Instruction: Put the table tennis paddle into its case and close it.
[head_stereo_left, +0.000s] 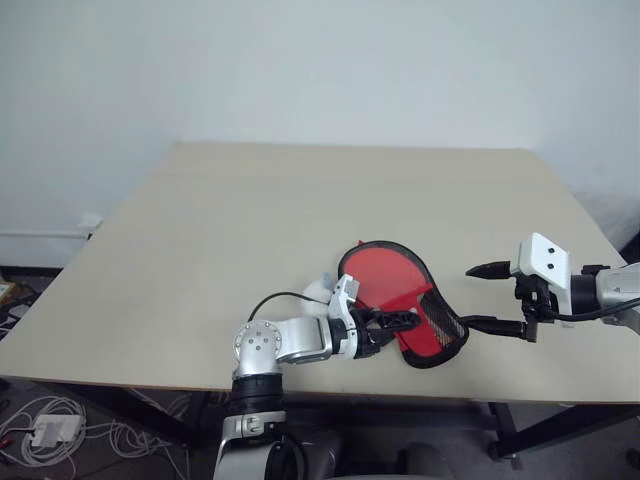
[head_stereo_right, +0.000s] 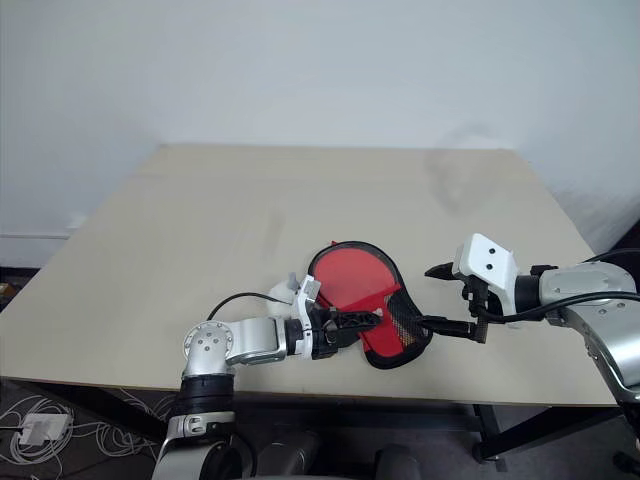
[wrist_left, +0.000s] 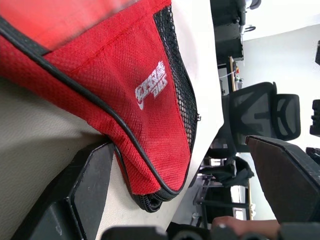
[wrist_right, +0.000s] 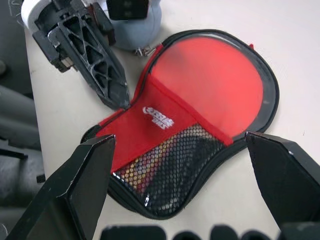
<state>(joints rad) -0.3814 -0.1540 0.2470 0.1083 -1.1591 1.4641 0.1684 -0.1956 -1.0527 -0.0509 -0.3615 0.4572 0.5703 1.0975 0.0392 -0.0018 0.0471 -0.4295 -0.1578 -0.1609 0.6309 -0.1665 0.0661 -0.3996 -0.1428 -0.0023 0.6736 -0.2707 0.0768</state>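
The case (wrist_right: 150, 135) lies flat near the table's front edge, red with a white logo, a black mesh panel (head_stereo_left: 441, 326) and black edging. The table tennis paddle's red face (wrist_right: 210, 85) shows in the case's round part; its handle is covered by the logo panel and mesh. My left gripper (head_stereo_left: 390, 322) is open at the case's left edge, and the case's edge by the logo panel lies between its fingers. My right gripper (head_stereo_right: 440, 297) is open just right of the mesh end, one finger above the other, with nothing held.
The beige table (head_stereo_left: 250, 220) stretches far behind and to the left of the case; its front edge runs just below the case. Cables and a power strip (head_stereo_left: 45, 430) lie on the floor at the left. A black office chair (wrist_left: 260, 115) stands past the table's front edge.
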